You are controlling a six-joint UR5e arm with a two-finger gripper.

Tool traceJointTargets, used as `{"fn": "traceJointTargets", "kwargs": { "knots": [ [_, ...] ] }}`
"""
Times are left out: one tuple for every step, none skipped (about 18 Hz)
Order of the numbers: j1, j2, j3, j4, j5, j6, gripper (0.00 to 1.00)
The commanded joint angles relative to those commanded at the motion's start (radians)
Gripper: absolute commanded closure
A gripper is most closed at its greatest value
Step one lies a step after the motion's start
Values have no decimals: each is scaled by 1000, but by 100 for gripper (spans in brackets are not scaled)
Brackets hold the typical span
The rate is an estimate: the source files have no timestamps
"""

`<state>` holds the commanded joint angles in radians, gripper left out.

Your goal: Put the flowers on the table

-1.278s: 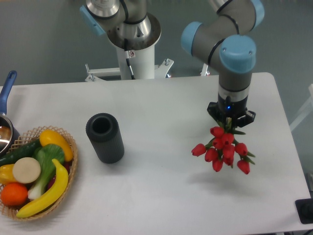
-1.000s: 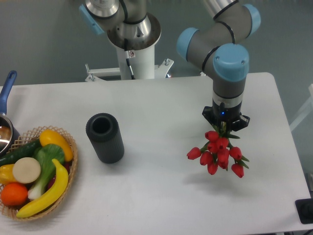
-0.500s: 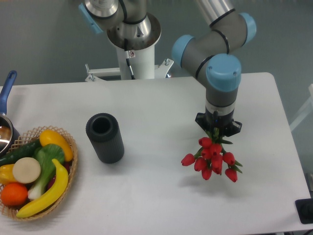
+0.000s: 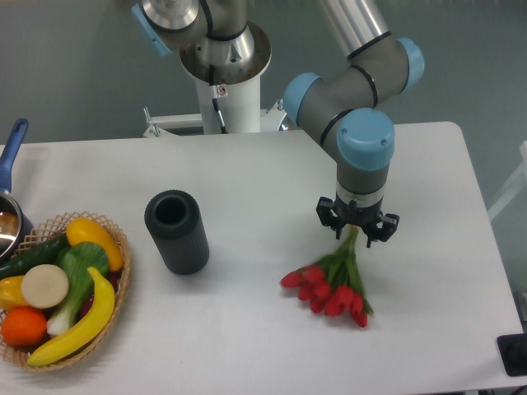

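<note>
The flowers (image 4: pixel 328 295), a bunch of red tulips with green stems, lie slanted with their blooms on the white table (image 4: pixel 263 177) right of centre. Their stems run up and to the right into my gripper (image 4: pixel 356 232), which points straight down above the stem ends. The gripper is open around the stems. The fingertips are in view below the wrist.
A black cylinder vase (image 4: pixel 176 231) stands upright left of centre. A wicker basket (image 4: pixel 116 271) of fruit and vegetables sits at the left edge, with a pot with a blue handle (image 4: pixel 11 151) behind it. The robot base (image 4: pixel 222 74) stands behind the table.
The gripper has moved left and down with the flowers. The bunch hung free under it before; now the blooms rest on the table and the bunch leans over to the lower left.
</note>
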<state>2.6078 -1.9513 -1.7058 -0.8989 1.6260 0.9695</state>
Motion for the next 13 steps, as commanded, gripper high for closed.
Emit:
{"fn": "traceJointTargets", "kwargs": {
  "knots": [
    [2, 6, -2, -2, 2, 0, 0],
    [5, 9, -2, -2, 2, 0, 0],
    [5, 14, -2, -3, 2, 0, 0],
    [9, 15, 0, -3, 2, 2, 0],
    [12, 15, -2, -2, 2, 3, 0],
    [12, 20, -3, 2, 2, 5, 0],
    [14, 22, -8, 3, 0, 5, 0],
    [18, 23, -9, 5, 0, 8, 0],
    [23, 23, -9, 9, 0, 8, 0],
    [28, 29, -14, 18, 0, 9, 0],
    [38, 38, -21, 26, 0, 9, 0],
    [47, 43, -32, 35, 0, 9, 0],
    [52, 45, -44, 50, -2, 11, 0]
  ]
}}
